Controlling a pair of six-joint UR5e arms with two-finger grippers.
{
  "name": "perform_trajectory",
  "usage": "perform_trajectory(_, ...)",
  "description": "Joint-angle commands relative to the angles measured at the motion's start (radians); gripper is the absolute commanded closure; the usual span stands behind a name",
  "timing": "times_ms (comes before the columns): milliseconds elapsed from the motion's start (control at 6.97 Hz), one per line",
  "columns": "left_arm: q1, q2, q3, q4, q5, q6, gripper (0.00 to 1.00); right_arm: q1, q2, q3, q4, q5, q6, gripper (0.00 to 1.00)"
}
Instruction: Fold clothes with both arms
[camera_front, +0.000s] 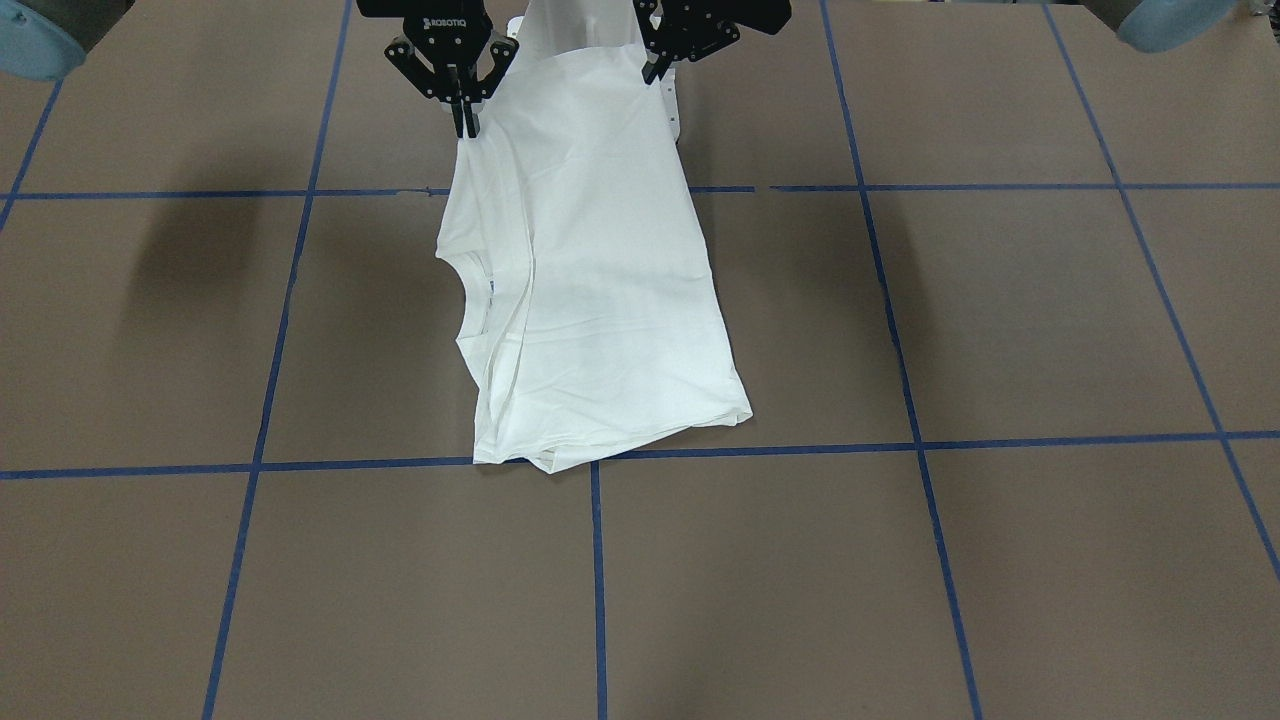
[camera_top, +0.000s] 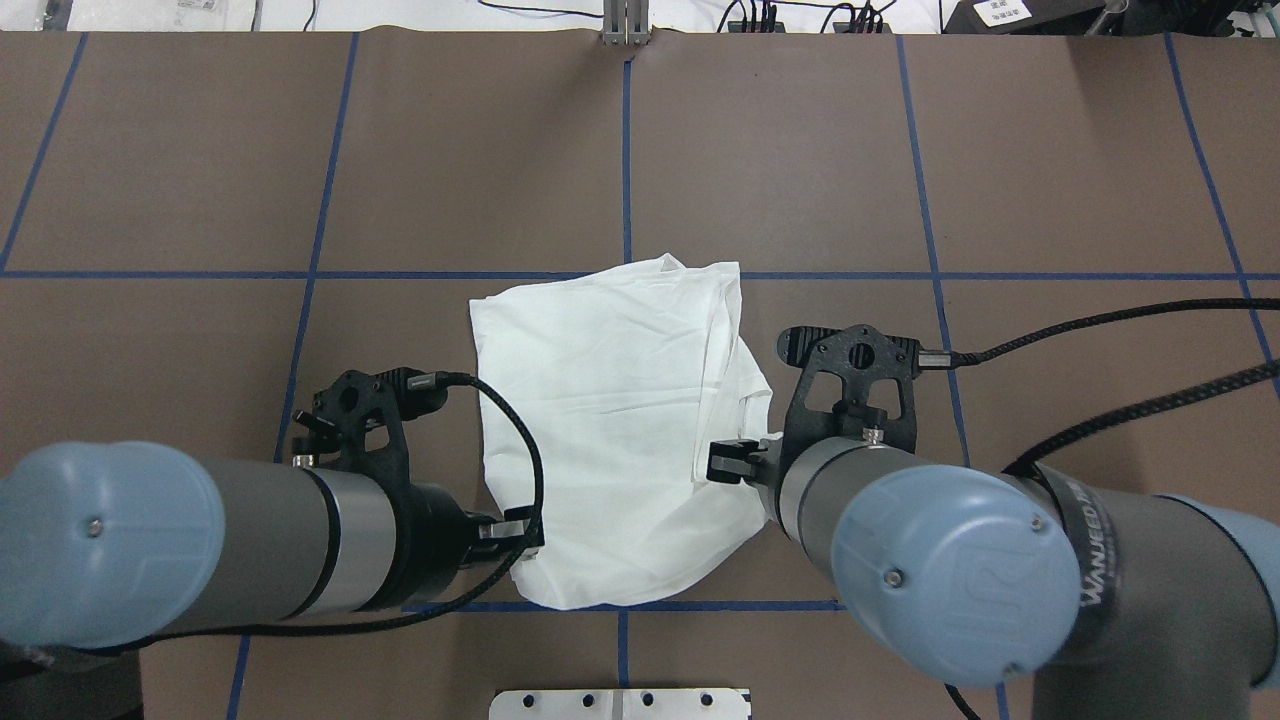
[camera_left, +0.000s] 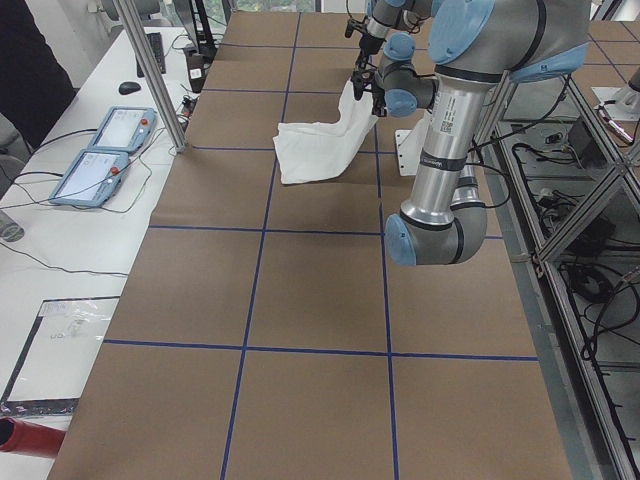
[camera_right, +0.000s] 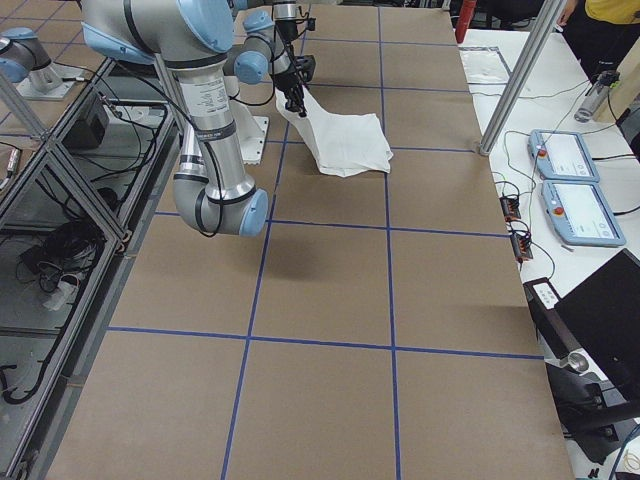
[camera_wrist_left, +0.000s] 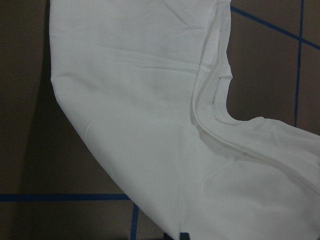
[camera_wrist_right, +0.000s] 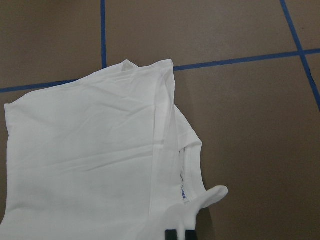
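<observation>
Upper left of the front-facing view: right gripper (camera_front: 465, 128), fingers pinched together on a raised edge of the shirt (camera_front: 600, 300).

Centre: shirt already doubled into a narrow strip of several layers, collar (camera_front: 475, 300) showing on its left side. Lower end flat on the table (camera_front: 1000, 320), touching the blue tape line (camera_front: 300, 466). Upper end lifted clear of the surface.

Upper centre, just right of the shirt: left gripper (camera_front: 655, 65), clamped on the opposite raised corner, judging by the cloth hanging between the two.

Judged mid-fold. Lengthwise folds done, sleeves apparently tucked inside. Probably left to do: carry the raised end over toward the flat end, lay it down, let go, perhaps halve again and smooth.

Hard to make out:
- Left gripper's body cut off by the top edge of the frame.
- Fingertips of both hidden in the overhead view, and only dark slivers of finger at the bottom edge of each wrist view.
- Sleeves not seen anywhere.
- No print visible on the exposed side.
- Small neck label (camera_wrist_right: 183, 192) by the collar, lower centre of the right wrist view, unreadable.
</observation>
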Motion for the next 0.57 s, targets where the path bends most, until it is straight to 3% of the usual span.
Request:
perform_trajectory(0, -0.165, -0.061, 0.184, -0.001, -0.002, 0.134, 1.0, 0.093, 0.083, -0.159, 0.075, 0.004, -0.042, 1.0)
perform_trajectory(287, -0.277, -0.135, 0.357, -0.009, 0.0, 0.223, 1.0, 0.159, 0.109, -0.351, 0.237, 0.004, -0.051, 1.0)
perform_trajectory(430, -0.296, -0.17, 0.457, -0.041, 0.003, 0.243, 1.0, 0.178, 0.146, -0.431, 0.25, 0.004, -0.051, 1.0)
